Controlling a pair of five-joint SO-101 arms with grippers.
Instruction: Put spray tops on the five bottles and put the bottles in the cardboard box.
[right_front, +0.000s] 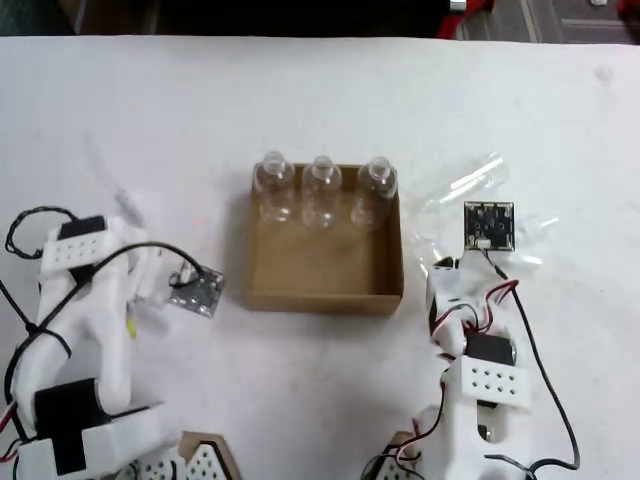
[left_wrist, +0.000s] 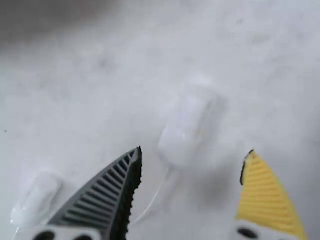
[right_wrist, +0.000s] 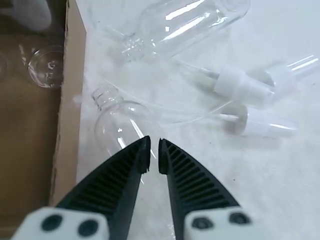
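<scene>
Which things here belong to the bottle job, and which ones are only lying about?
Job: cardboard box, three upright bottles inside it, two lying bottles beside it, loose spray tops.
Only there: white table cover, arm cables.

White table (right_front: 150, 100) holds cardboard box (right_front: 325, 298), lying bottles (right_wrist: 120, 125), spray tops (right_wrist: 240, 86)

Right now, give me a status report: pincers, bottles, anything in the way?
Left pincer open over a spray top. Right pincer shut, empty, above a lying bottle. Three uncapped bottles stand in the cardboard box. Beside it loose spray tops, none blocking.
</scene>
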